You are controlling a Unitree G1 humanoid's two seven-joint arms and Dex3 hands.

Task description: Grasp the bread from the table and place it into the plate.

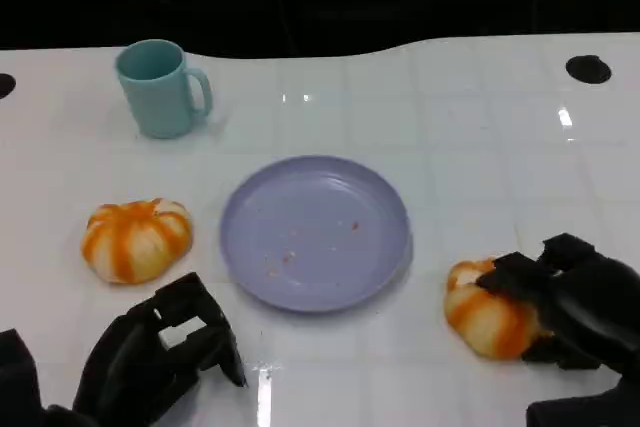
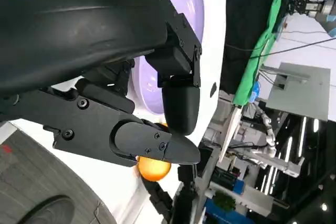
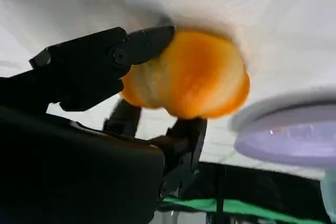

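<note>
With its fingers wrapping the bread (image 1: 487, 319) from both sides, the right hand (image 1: 570, 302) is gripping it on the table (image 1: 480, 137), seemingly readying a lift; the plate (image 1: 315, 232) is waiting well off its fingertips; the left hand (image 1: 160, 357) is hovering above the table, fingers loosely curled, holding nothing, a second bun (image 1: 136, 239) just ahead

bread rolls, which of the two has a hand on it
The bread right of the plate: the right hand has its fingers around it. The other bread lies untouched.
</note>
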